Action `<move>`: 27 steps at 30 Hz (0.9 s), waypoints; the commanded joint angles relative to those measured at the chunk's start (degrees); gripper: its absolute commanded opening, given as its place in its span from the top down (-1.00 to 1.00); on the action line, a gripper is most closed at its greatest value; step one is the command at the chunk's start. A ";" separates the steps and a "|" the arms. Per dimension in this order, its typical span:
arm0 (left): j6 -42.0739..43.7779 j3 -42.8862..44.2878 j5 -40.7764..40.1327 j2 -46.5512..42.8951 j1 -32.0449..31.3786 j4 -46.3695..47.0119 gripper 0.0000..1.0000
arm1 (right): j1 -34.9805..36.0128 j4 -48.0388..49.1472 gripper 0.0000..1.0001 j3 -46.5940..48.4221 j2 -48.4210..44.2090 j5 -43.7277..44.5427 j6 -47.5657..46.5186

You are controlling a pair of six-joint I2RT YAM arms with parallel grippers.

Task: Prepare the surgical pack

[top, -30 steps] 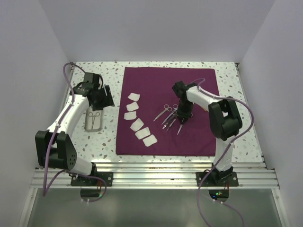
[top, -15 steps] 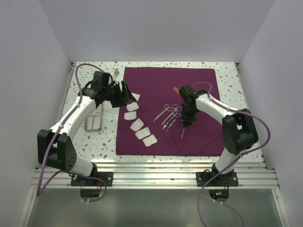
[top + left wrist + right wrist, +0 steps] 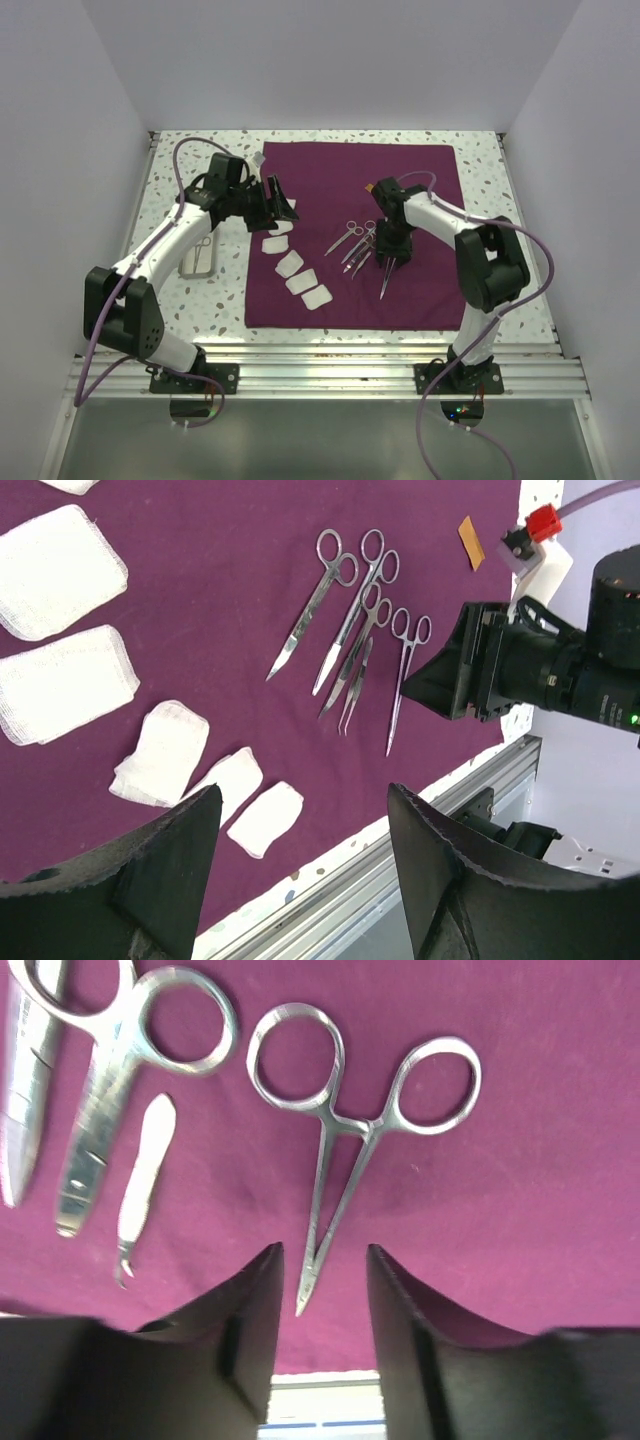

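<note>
The maroon cloth (image 3: 350, 190) lies flat mid-table. Several white gauze squares (image 3: 303, 283) run along its left part, and steel scissors and forceps (image 3: 352, 240) lie side by side at its middle. My right gripper (image 3: 389, 256) hangs open just over one pair of forceps (image 3: 350, 1130). The forceps lie loose on the cloth (image 3: 520, 1210), their tip between my fingers (image 3: 255, 1305). My left gripper (image 3: 283, 208) is open and holds nothing above the cloth's upper left, over the gauze (image 3: 160, 752). The small metal tray (image 3: 197, 274) sits left of the cloth, partly hidden by my left arm.
A small orange strip (image 3: 470, 542) lies on the cloth near the right arm. White walls close in the speckled table (image 3: 480, 290) on three sides, and a metal rail (image 3: 320, 365) runs along the near edge.
My left gripper swung right from above the tray to the cloth's left edge. My right gripper set one pair of forceps down on the cloth and opened.
</note>
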 commanded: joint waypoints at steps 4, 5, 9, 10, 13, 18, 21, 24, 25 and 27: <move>0.65 -0.40 2.02 0.57 0.09 2.09 -0.41 | -0.19 -1.14 0.00 6.04 3.92 2.32 -1.01; 0.74 -0.40 1.93 0.57 0.10 2.00 -0.41 | -0.19 -0.79 0.00 6.21 4.71 2.32 -1.10; 1.53 -0.22 1.93 0.66 0.10 1.39 -0.41 | -0.28 -1.14 0.05 6.83 6.48 3.55 -0.66; 1.88 -0.05 1.93 0.84 0.10 1.04 -0.41 | -0.19 -0.96 0.06 6.40 6.30 3.81 -0.31; 1.97 -0.04 2.02 0.92 0.10 0.95 -0.41 | -0.28 0.17 0.08 5.34 5.60 3.98 -0.13; 1.88 -0.22 2.55 1.63 0.10 1.21 -0.41 | -1.07 1.58 0.16 4.02 7.00 2.58 0.31; 1.71 -0.13 2.64 1.54 0.10 1.21 -0.41 | -2.03 2.11 0.24 2.62 7.97 1.27 1.36; 1.71 -0.48 2.37 1.19 0.10 0.77 -0.41 | -3.09 3.78 0.71 0.25 7.62 -0.32 1.89; 1.71 -0.57 2.46 1.01 0.10 0.77 -0.41 | -3.27 4.05 0.83 -0.11 7.45 -0.50 1.98; 1.53 -0.66 2.55 0.84 0.10 0.60 -0.41 | -3.62 3.96 0.99 -0.20 6.57 -0.59 1.46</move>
